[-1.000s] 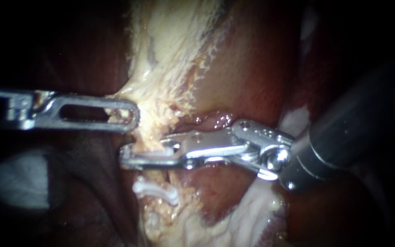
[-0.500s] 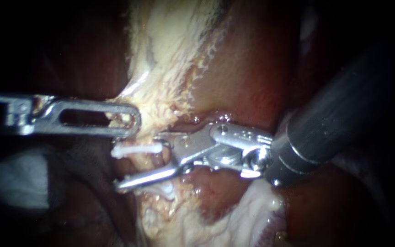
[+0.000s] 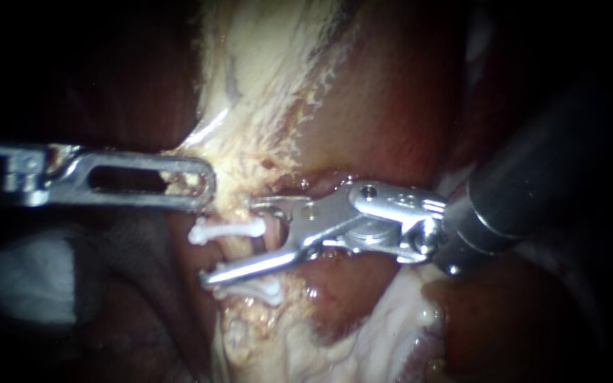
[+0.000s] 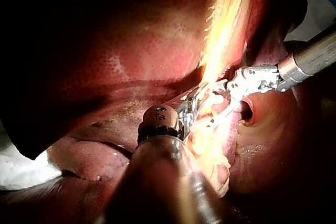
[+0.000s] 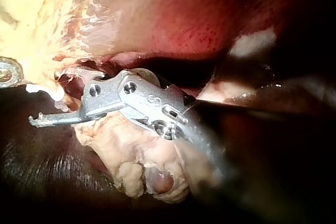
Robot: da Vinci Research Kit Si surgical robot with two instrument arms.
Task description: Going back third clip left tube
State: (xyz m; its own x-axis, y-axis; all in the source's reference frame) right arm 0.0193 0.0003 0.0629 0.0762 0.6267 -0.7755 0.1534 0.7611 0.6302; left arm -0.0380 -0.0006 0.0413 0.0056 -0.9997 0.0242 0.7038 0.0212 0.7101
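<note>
Dark red liver [image 3: 391,106] backdrop; left instrument [image 3: 206,182] pinches pale yellow tissue [image 3: 250,85] taut; right instrument [image 3: 228,240], jaws spread to clear white plastic clip [image 3: 225,229] between them.

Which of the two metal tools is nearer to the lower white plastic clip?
Right. The right instrument has its lower jaw just above the lower white plastic clip; the left instrument sits farther up, beyond the upper white clip.

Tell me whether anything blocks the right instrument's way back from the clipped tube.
Nothing visible does. The right instrument is open astride the tube, with the upper clip's end in its gap, and the path back along its shaft looks free.
</note>
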